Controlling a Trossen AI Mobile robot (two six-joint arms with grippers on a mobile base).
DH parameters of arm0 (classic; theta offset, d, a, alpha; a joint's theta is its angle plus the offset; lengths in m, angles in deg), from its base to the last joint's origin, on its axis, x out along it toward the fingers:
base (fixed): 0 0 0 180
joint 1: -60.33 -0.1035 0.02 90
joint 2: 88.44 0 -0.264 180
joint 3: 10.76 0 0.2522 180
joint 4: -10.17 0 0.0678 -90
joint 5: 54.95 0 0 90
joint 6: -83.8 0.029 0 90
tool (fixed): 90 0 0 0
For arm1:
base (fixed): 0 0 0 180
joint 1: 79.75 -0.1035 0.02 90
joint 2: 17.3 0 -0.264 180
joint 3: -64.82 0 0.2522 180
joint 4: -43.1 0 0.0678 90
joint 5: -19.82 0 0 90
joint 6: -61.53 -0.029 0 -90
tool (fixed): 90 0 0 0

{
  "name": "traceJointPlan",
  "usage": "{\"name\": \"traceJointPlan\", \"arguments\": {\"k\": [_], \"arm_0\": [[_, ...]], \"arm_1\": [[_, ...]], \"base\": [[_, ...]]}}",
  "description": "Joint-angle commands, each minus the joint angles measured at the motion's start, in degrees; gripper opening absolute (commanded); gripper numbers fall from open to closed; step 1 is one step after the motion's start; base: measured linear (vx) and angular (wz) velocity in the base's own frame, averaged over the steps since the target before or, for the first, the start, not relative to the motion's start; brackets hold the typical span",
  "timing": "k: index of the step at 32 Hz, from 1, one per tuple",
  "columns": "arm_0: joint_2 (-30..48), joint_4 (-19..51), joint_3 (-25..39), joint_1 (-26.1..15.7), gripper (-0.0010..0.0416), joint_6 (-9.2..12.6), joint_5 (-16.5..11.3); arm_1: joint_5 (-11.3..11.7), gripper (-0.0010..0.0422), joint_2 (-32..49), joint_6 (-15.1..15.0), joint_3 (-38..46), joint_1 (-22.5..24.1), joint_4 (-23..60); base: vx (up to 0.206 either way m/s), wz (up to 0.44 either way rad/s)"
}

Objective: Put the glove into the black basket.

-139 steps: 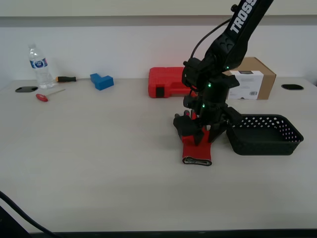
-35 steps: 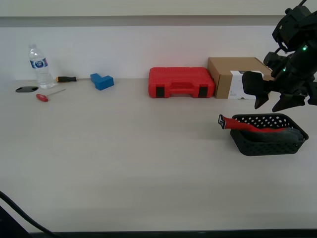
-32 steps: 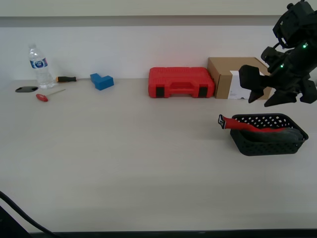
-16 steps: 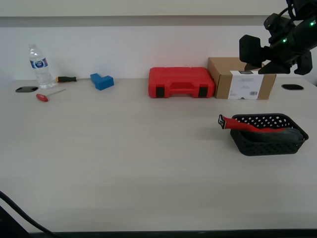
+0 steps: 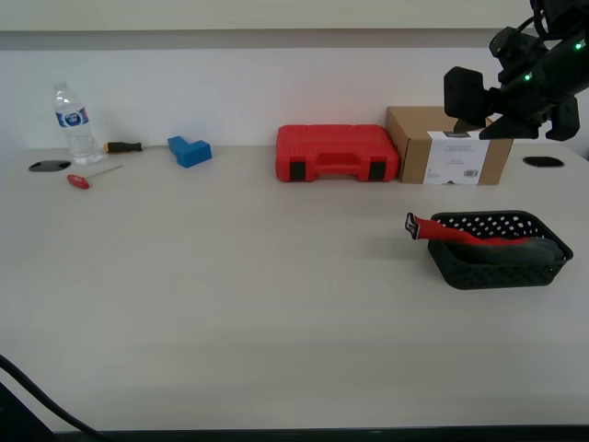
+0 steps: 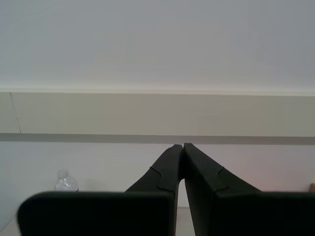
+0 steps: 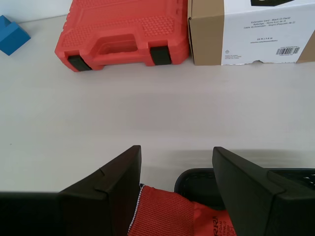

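The red glove (image 5: pixel 479 238) lies in the black basket (image 5: pixel 497 262) at the exterior view's right, its black-trimmed cuff (image 5: pixel 414 225) sticking out over the basket's rim on the exterior view's left. My first gripper (image 5: pixel 512 109) is open and empty, raised well above the basket in front of the cardboard box. The first wrist view shows the glove (image 7: pixel 167 216) and the basket's rim (image 7: pixel 197 176) below its open gripper (image 7: pixel 176 150). My second gripper (image 6: pixel 183 146) is shut and empty and faces the wall; it does not show in the exterior view.
A red tool case (image 5: pixel 336 152) and a cardboard box (image 5: pixel 446 145) stand at the back of the table. A water bottle (image 5: pixel 72 122), a blue block (image 5: pixel 189 150) and two screwdrivers (image 5: pixel 90 175) lie at the back on the exterior view's left.
My first gripper held the glove on the table, then let it go in the basket. It then rose from just above the basket to box height, staying open.
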Motion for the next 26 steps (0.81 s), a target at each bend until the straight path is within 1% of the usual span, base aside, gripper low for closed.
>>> {"name": "traceJointPlan", "arguments": {"k": [1,5,8,12,19,26], "arm_0": [[0.0,-0.1,0.0,0.0,0.0199,0.0,-0.1],[0.0,-0.1,0.0,0.0,0.0199,0.1,-0.1],[0.0,-0.1,0.0,0.0,0.0201,0.1,-0.1],[0.0,-0.1,0.0,0.0,0.0207,0.1,-0.1],[0.0,-0.2,0.0,0.0,0.02,0.1,-0.1],[0.0,-0.1,0.0,0.0,0.0211,0.1,-0.1]], "arm_1": [[0.0,0.0,0.0,0.0,0.0,0.0,-0.3],[0.0,0.0,0.0,0.1,0.0,0.0,-0.3],[0.0,0.0,0.0,1.0,0.0,-0.1,-0.4],[0.0,0.0,0.0,1.0,0.0,0.0,-0.3],[0.0,0.0,0.0,1.0,0.0,0.0,-0.3],[0.0,0.0,0.0,1.0,0.0,0.0,-0.3]], "base": [[0.0,0.0],[0.0,0.0],[0.0,0.0],[0.0,0.0],[0.0,0.0],[0.0,0.0]]}}
